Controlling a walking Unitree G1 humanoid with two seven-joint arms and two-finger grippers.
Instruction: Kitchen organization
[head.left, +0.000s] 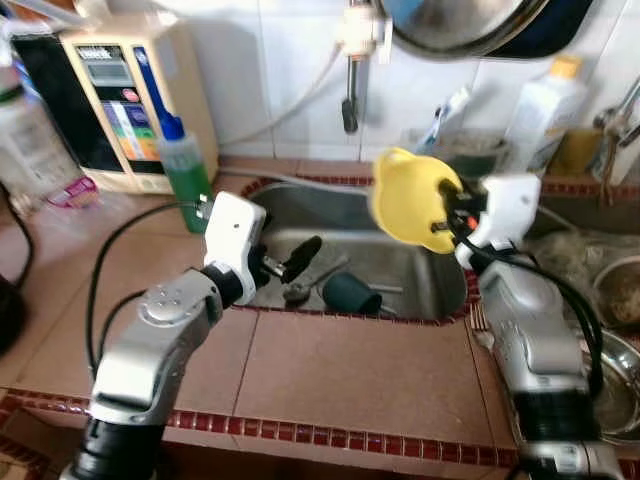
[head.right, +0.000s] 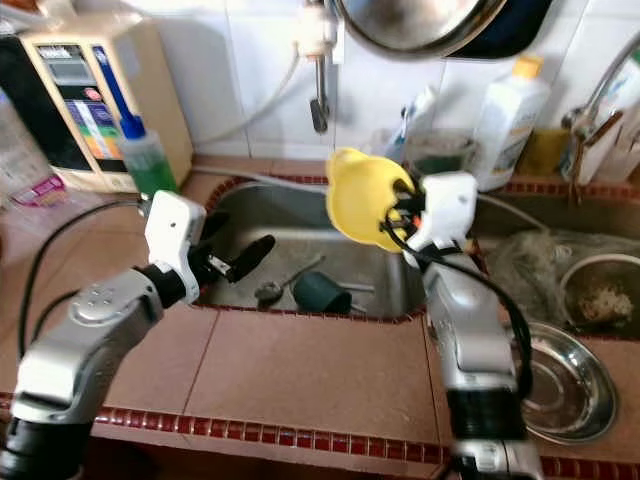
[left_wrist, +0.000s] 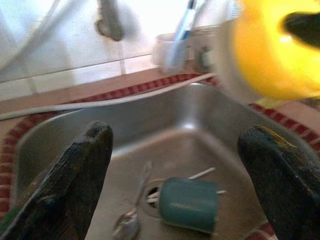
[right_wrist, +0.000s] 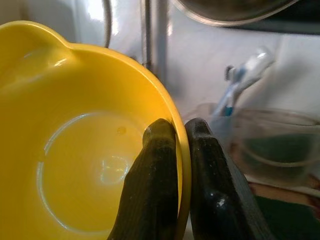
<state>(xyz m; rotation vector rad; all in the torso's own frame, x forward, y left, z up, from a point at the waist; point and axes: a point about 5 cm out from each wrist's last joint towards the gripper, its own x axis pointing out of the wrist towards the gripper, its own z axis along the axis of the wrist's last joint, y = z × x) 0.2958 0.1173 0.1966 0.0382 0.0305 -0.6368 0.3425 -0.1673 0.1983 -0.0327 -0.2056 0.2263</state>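
Note:
A yellow plastic bowl (head.left: 410, 198) hangs tilted above the right side of the steel sink (head.left: 400, 262); my right gripper (right_wrist: 180, 145) is shut on its rim, one finger inside and one outside. My left gripper (head.left: 290, 262) is open over the sink's left edge, holding nothing, with its fingers (left_wrist: 80, 175) spread wide. At the bottom of the sink lie a dark teal cup (head.left: 350, 293) on its side, a spoon (head.left: 300, 288) and a thin stick. The yellow bowl (left_wrist: 272, 55) also looms in the left wrist view.
A green soap bottle (head.left: 185, 165) and a beige microwave oven (head.left: 115, 100) stand at the back left. A tap (head.left: 350, 70) hangs over the sink. A holder with a toothbrush (head.left: 445, 120), a white bottle (head.left: 540, 110) and steel bowls (head.left: 620, 370) crowd the right. Tiled counter (head.left: 340, 370) lies in front.

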